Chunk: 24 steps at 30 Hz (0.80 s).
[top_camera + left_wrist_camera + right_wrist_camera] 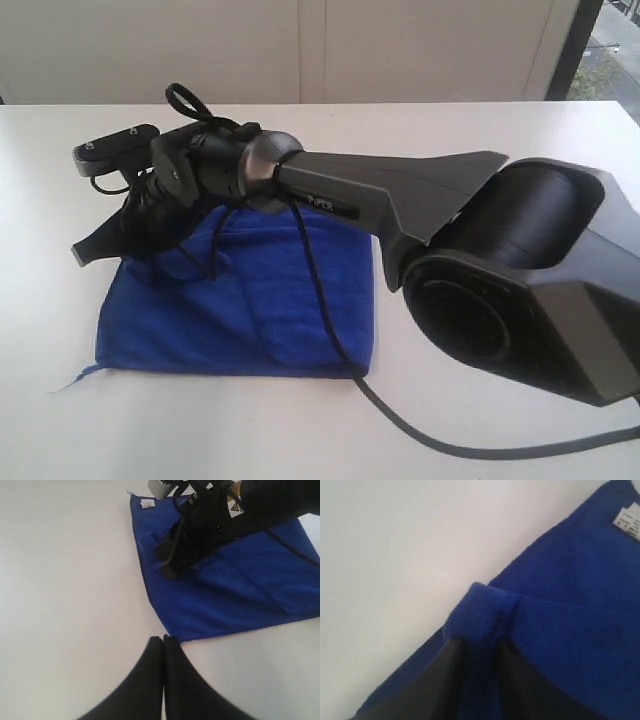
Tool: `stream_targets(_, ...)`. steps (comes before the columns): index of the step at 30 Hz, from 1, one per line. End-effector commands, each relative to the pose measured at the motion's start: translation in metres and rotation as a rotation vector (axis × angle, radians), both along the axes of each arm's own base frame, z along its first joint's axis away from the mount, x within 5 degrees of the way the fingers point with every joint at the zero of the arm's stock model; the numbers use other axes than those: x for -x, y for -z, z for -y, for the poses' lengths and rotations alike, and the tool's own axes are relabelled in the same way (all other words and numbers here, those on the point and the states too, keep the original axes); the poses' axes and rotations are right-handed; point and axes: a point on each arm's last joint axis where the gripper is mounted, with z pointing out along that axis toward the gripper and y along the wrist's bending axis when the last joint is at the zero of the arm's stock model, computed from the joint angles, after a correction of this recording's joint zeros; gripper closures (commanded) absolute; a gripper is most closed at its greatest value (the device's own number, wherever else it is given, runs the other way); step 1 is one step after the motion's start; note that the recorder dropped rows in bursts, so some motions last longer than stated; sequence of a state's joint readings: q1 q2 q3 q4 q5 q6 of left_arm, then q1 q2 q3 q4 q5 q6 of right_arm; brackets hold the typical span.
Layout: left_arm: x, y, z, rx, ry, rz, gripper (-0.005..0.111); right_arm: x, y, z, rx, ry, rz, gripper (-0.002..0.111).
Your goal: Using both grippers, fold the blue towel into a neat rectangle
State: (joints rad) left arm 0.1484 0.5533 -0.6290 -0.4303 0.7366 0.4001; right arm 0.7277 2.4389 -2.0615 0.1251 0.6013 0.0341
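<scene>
The blue towel (240, 300) lies folded on the white table (480, 130), lower left of centre in the exterior view, a white label (147, 503) at one corner. The right gripper (88, 250) hangs over the towel's left edge. Up close, its fingers (447, 680) stand slightly apart with a raised fold of cloth between them; whether they press it I cannot tell. A black cable (322, 310) hangs from the right arm in front of the towel. The left gripper (163, 641), fingers together and empty, is held high, well away from the towel.
</scene>
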Motion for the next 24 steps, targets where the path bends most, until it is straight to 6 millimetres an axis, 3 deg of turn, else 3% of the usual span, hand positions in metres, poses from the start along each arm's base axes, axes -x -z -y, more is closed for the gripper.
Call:
stream_targets(1,0.002,0.001,0.001,0.011,0.006,-0.009,0.107,0.001,-0.021,0.0,-0.034,-0.001,0.031,0.057)
stream_targets(4,0.002,0.001,0.001,0.011,0.006,-0.009,0.107,0.006,-0.045,0.013,0.019,-0.009,-0.004,0.056)
stream_targets(7,0.002,0.001,0.001,0.011,0.006,-0.009,0.107,0.005,-0.07,0.041,0.092,0.006,-0.066,0.059)
stream_targets(10,0.002,0.001,0.001,0.011,0.006,-0.009,0.107,-0.006,-0.096,0.086,0.173,-0.01,-0.086,0.079)
stream_targets(12,0.002,0.001,0.001,0.011,0.006,-0.009,0.107,-0.015,-0.097,0.107,0.209,-0.015,-0.099,0.09)
stream_targets(15,0.002,0.001,0.001,0.011,0.006,-0.009,0.107,-0.035,-0.073,0.15,0.296,-0.041,-0.15,0.108)
stream_targets(24,0.002,0.001,0.001,0.011,0.006,-0.009,0.107,-0.071,-0.003,0.192,0.346,0.032,-0.135,0.108)
